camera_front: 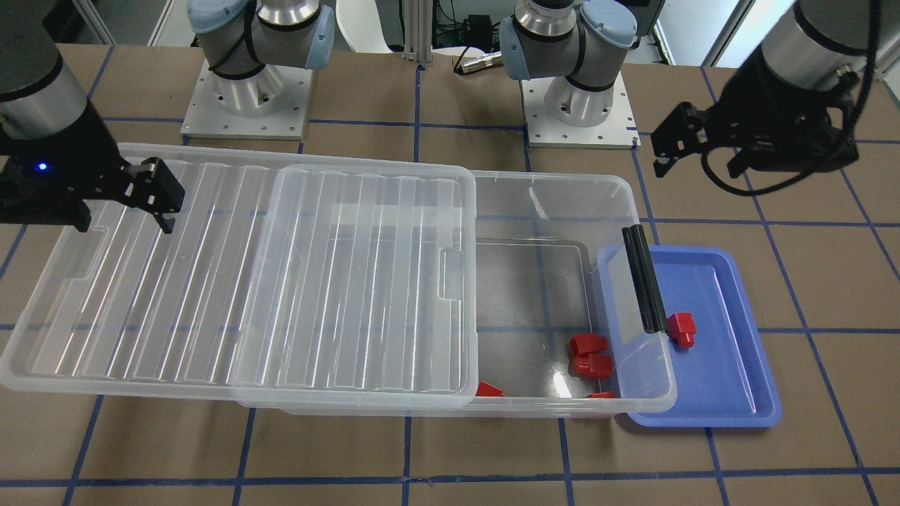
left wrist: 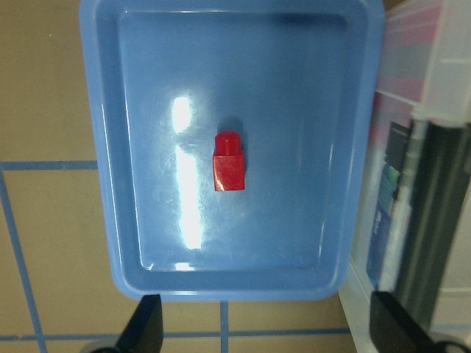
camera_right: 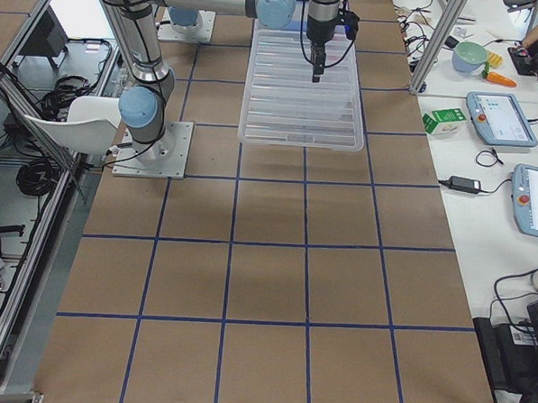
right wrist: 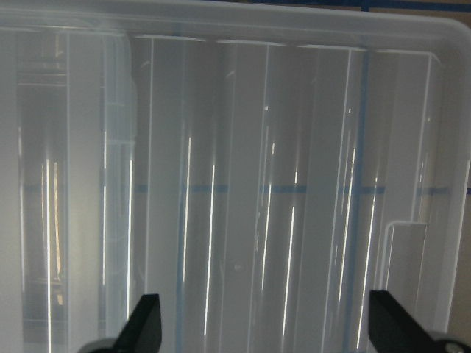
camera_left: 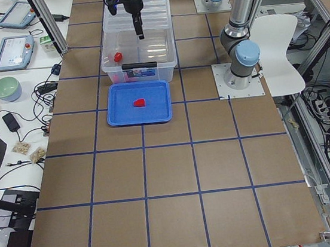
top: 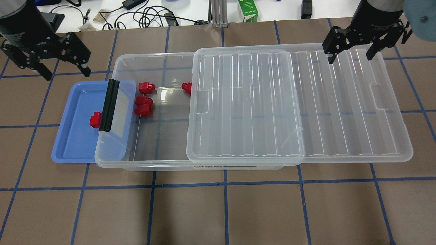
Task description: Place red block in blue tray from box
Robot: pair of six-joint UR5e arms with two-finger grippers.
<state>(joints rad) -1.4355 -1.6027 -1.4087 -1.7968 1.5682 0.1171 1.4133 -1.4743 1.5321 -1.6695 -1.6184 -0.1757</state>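
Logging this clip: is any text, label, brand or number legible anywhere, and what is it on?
No text can be read in any view.
The strip label on the long wall of the box: too small to read.
The coloured label on its end wall: blurred.
The print on the green carton: too small to read.

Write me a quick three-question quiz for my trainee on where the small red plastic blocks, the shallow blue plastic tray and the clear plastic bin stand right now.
1. True or false: one small red plastic block lies inside the shallow periwinkle-blue plastic tray.
2. How many other red blocks show in the uncovered part of the large clear plastic bin? A) two B) four C) seven
3. Fill in: the left gripper and the right gripper are both ___, holding nothing.

Key: 1 true; 2 B; 3 open.
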